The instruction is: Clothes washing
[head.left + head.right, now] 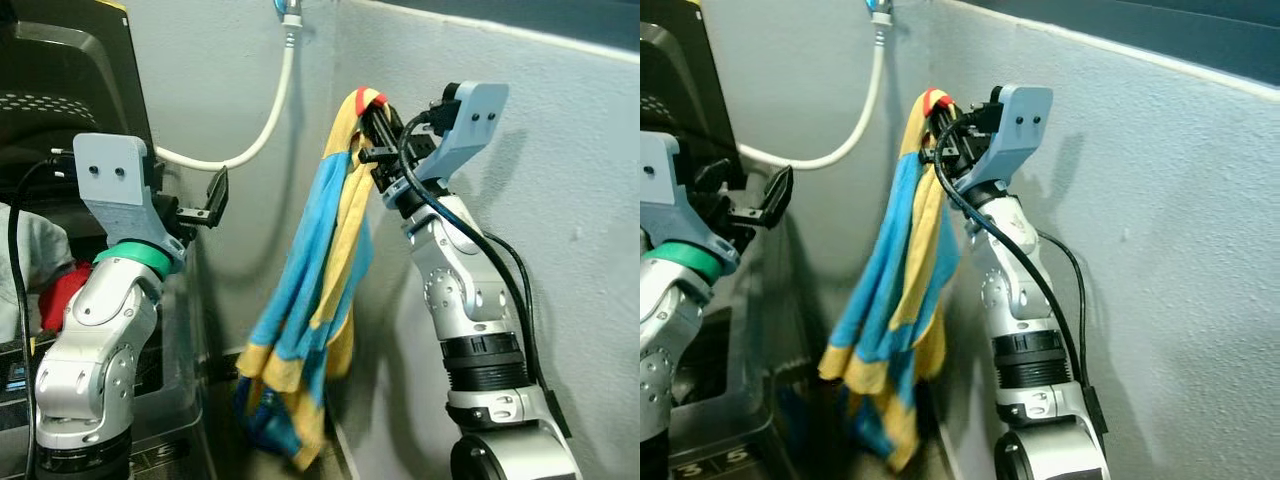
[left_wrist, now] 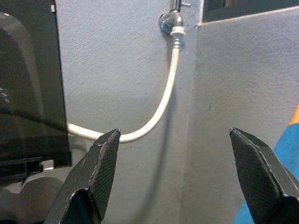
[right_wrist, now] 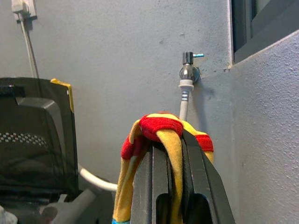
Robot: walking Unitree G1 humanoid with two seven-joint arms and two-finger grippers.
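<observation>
Blue-and-yellow garment [image 1: 318, 300] is dangling high from my right gripper [image 1: 372, 130], jaws clamped on its red hem; left gripper [image 1: 205, 205] is waiting apart. Thin pinch — it's risking slipping to the floor beside the washing machine [image 1: 60, 120] on the left.

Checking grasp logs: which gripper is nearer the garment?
Right. The right gripper is shut on the garment, raised with it hanging below. The left gripper has its jaws open, apart from the cloth, over beside the washer.
</observation>
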